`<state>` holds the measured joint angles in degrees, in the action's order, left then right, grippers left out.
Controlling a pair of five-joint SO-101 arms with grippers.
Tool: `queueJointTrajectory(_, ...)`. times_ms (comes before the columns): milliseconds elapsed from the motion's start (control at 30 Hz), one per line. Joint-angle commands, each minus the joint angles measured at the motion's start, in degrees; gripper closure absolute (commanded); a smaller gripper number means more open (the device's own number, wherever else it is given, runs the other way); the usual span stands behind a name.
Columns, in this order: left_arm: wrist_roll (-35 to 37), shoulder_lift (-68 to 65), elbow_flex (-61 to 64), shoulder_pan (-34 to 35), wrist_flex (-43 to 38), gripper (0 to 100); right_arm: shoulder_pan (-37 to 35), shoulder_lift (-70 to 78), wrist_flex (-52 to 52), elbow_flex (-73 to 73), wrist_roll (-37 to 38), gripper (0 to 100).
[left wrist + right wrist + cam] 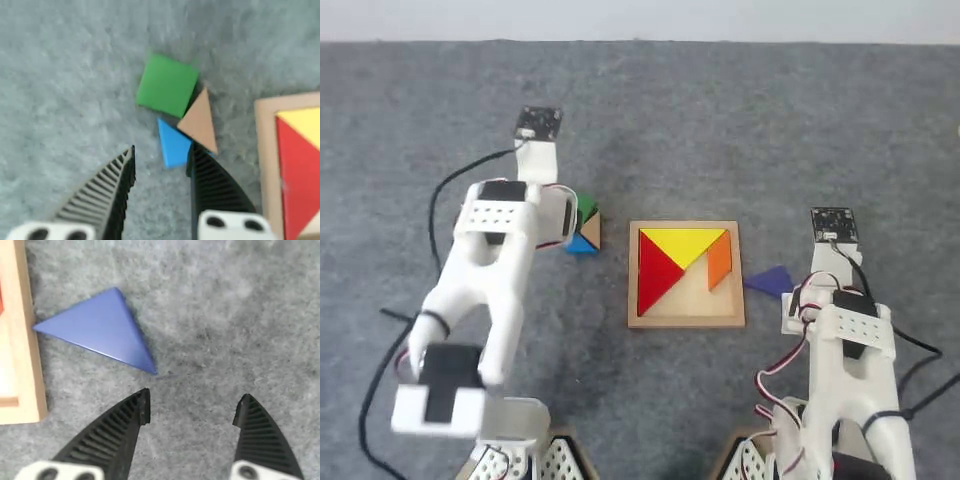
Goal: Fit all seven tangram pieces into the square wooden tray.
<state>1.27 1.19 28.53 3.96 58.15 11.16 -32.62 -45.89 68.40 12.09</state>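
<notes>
Four pieces lie outside the wooden tray point(686, 320). My left gripper point(161, 149), jaws apart, hangs over the blue piece point(172, 142), which sits left of the tray touching the tan triangle point(200, 122). My right gripper point(195, 395), also open, waits just beside the indigo triangle point(97, 330).

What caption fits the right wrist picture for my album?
Open right gripper above grey carpet, near a blue triangular tangram piece beside the square wooden tray.
</notes>
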Motion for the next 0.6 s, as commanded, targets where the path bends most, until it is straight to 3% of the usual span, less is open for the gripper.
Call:
queueJointTrajectory(0, -0.44, -4.66, -3.47, -0.18, -0.53, 83, -0.66, -0.04, 0.04, -2.20, 0.79, 72.4)
queueJointTrajectory(567, 1.58, -11.52, -8.40, -6.86, -4.92, 83, -0.66, 0.04, 0.04, -2.20, 0.62, 72.4)
